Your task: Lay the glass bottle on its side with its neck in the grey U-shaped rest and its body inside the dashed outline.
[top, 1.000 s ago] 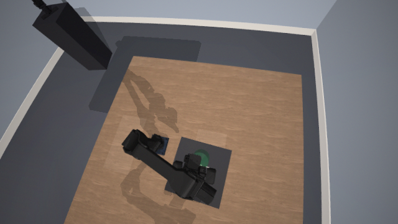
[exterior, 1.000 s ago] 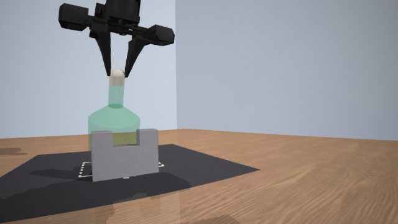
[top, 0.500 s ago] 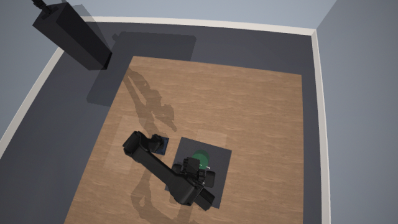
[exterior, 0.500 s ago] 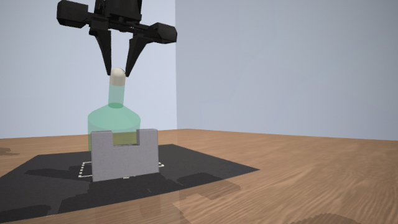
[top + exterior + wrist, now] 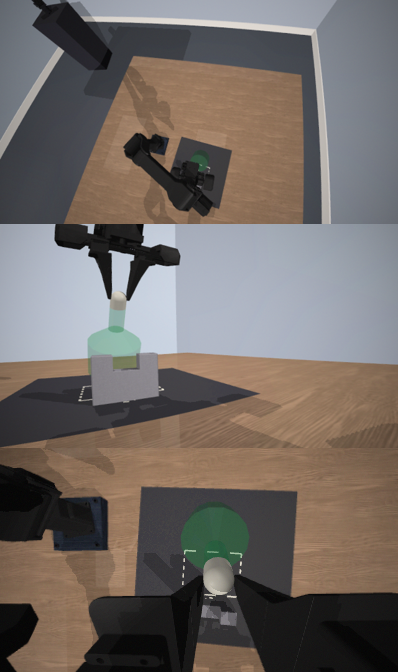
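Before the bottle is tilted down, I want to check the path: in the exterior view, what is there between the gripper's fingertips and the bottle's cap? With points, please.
Nothing lies between: in the exterior view, the gripper (image 5: pixel 119 298) (image 5: pixel 218 580) has its fingertips right at the cap (image 5: pixel 118 301) (image 5: pixel 218 576).

A robotics lab or test room is suggested: a wooden surface (image 5: pixel 249 109) (image 5: pixel 311 386) (image 5: pixel 345 478) is enclosed by plain blue-grey walls, with pale skirting (image 5: pixel 217 23) seen at twelve o'clock from above. A jointed black arm (image 5: pixel 157 171) is mounted on it; no domestic furnishings are shown.
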`<state>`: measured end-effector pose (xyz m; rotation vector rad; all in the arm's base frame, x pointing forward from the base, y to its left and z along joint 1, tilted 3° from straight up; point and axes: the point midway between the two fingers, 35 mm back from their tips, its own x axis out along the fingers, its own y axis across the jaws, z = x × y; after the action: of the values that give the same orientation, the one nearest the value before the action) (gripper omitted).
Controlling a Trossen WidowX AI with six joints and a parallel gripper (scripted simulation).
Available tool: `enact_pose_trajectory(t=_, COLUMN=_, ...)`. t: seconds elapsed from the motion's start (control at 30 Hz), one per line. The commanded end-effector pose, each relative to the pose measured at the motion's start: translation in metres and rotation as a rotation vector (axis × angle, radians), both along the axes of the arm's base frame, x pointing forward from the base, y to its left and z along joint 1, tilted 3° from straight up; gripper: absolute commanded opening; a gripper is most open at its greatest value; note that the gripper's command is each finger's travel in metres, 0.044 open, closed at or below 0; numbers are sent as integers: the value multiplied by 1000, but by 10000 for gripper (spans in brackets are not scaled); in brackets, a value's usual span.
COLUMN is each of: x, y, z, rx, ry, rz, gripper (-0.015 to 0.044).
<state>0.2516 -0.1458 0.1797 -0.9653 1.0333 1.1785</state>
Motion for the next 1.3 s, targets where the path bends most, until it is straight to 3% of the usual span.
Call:
enact_pose_trajectory(t=0.0, x=-2, y=-9, z=-2, rx=-9, ry=3, rz=-2, gripper=106)
enact_pose_trajectory(t=1.27, x=-11, y=-47, z=-16, rx=45, ry=-27, rz=6, gripper=106)
